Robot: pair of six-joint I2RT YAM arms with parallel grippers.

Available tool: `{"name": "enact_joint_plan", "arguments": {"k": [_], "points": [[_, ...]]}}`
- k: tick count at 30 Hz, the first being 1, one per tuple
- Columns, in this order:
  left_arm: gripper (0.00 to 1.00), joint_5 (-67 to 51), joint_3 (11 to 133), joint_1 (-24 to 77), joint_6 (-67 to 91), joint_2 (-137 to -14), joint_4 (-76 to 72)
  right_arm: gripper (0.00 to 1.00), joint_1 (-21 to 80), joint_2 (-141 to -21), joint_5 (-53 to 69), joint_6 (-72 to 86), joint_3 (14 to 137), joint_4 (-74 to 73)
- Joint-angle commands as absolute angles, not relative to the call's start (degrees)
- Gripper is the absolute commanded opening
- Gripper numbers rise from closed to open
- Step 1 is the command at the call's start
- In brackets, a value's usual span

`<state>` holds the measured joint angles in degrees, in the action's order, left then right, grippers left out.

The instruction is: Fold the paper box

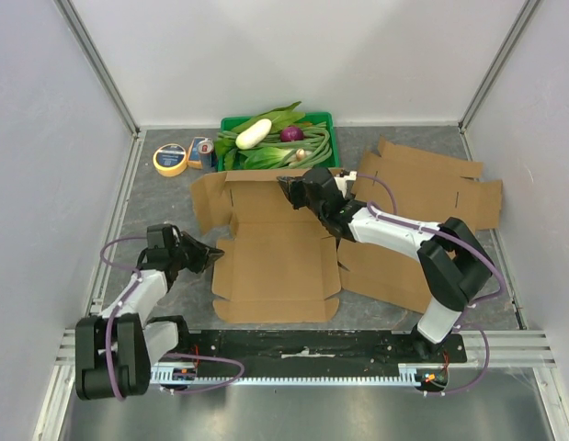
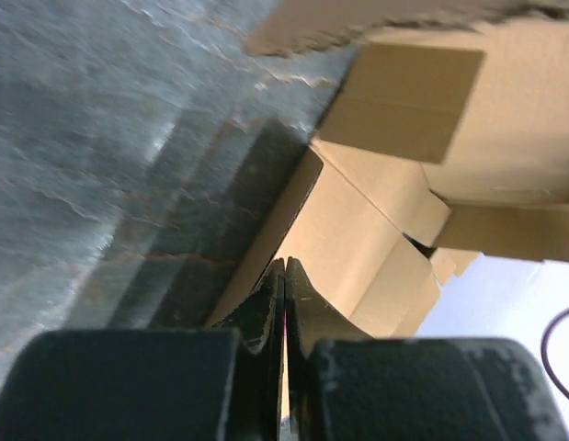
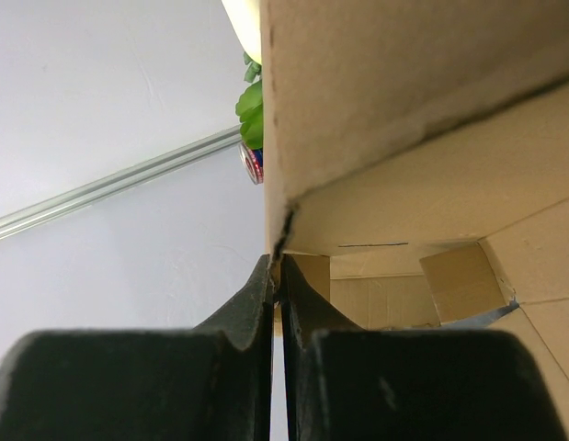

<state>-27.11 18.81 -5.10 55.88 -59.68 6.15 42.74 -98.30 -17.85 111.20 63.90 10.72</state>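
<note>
The paper box (image 1: 275, 262) is a brown cardboard blank lying open in the middle of the table. My right gripper (image 1: 287, 186) is at its far panel. In the right wrist view the right gripper (image 3: 277, 263) is shut on the edge of that panel (image 3: 403, 73), which stands up above the fingers. My left gripper (image 1: 214, 250) is low at the box's left side flap. In the left wrist view the left gripper (image 2: 284, 265) is shut, its tips against the flap (image 2: 358, 230), with no cardboard seen between them.
A green crate (image 1: 323, 120) of vegetables stands at the back. A yellow tape roll (image 1: 170, 159) and a small can (image 1: 203, 152) lie to its left. More flat cardboard blanks (image 1: 431, 184) lie at the right, under and beyond my right arm.
</note>
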Motion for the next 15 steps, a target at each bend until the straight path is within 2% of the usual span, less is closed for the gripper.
{"name": "enact_joint_plan", "arguments": {"k": [1, 11, 15], "points": [[0.02, -19.6, 20.6, -5.0, 57.9, -66.6, 1.8, 0.07, 42.7, -96.4, -19.1, 111.3, 63.7, 9.7], [0.02, -7.2, 23.8, -5.8, 58.5, -72.6, 7.7, 0.06, 42.8, -94.4, -17.0, 109.1, 59.9, 10.5], [0.02, -9.3, 24.5, -5.9, 56.5, -74.6, 4.4, 0.06, 42.8, -94.1, -16.6, 108.6, 59.5, 10.6]]}}
